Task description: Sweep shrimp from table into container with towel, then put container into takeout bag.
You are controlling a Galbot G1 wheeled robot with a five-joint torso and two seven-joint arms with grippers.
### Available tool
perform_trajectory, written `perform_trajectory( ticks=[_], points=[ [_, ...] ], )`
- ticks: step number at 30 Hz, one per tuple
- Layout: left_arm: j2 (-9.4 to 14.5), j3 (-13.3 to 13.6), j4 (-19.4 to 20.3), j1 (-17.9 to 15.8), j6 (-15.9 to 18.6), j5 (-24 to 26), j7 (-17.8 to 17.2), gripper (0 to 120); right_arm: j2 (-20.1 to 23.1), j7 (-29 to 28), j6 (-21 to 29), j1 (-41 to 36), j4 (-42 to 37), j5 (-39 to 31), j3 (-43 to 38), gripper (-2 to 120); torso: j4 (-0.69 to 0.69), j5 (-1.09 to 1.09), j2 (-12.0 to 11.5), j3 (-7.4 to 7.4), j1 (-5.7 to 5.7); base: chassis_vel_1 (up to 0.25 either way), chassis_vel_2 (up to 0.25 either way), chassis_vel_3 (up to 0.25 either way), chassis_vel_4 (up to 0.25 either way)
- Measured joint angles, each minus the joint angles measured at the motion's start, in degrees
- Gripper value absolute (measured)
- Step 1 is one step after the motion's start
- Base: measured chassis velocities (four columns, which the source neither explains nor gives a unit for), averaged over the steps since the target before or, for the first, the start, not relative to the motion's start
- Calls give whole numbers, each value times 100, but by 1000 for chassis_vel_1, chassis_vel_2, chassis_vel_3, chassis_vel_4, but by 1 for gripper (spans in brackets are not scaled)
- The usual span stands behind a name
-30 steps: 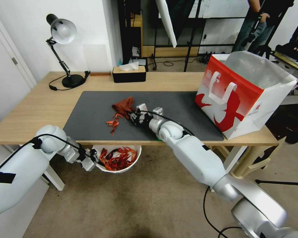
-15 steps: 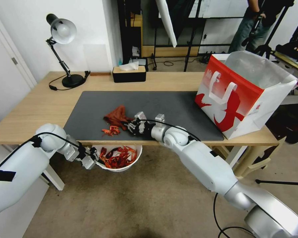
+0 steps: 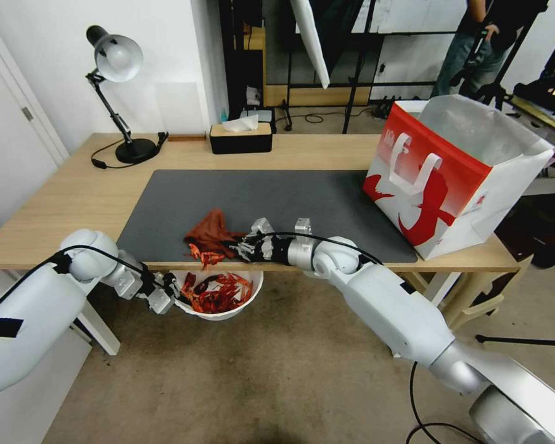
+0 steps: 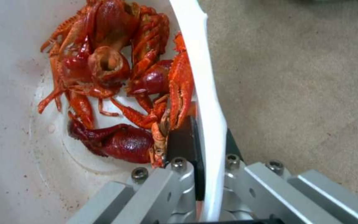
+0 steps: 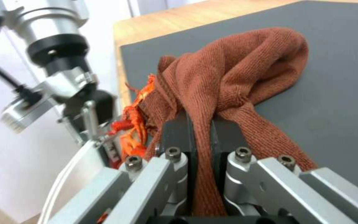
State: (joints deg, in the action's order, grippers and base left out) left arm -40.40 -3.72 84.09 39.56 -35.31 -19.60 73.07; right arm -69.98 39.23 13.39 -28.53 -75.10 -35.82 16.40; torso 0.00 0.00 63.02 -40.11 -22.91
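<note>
Right tool [image 5: 202, 130]: clamped on towel [image 3: 208, 229]; low at counter [image 3: 55, 203] front edge
Left tool [image 4: 202, 146]: pinching container [image 3: 243, 306] rim below that edge
Risk: last shrimp [image 3: 200, 254] may miss the rim; loaded container could tilt
Shrimp: at near side of towel, above container

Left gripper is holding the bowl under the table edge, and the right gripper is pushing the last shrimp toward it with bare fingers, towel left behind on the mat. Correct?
Not quite: the towel isn't left behind. The right wrist view shows the right gripper shut on it, sweeping the last shrimp with it. The rest holds: the left gripper clamps the bowl rim below the table edge.
</note>
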Motion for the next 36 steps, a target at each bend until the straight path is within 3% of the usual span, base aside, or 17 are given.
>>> perform_trajectory(
  ticks=[15,36],
  points=[
    [29,-26,-17,-34,0,34,-7,0,116,747,2,-82,-173,366,-36,4,1,1,0,0,0,0,0,0,0],
    [45,-29,33,8,5,36,-14,0,467,832,100,-327,-686,265,-230,4,-1,-2,-1,-1,-2,0,0,0,0]
  ],
)
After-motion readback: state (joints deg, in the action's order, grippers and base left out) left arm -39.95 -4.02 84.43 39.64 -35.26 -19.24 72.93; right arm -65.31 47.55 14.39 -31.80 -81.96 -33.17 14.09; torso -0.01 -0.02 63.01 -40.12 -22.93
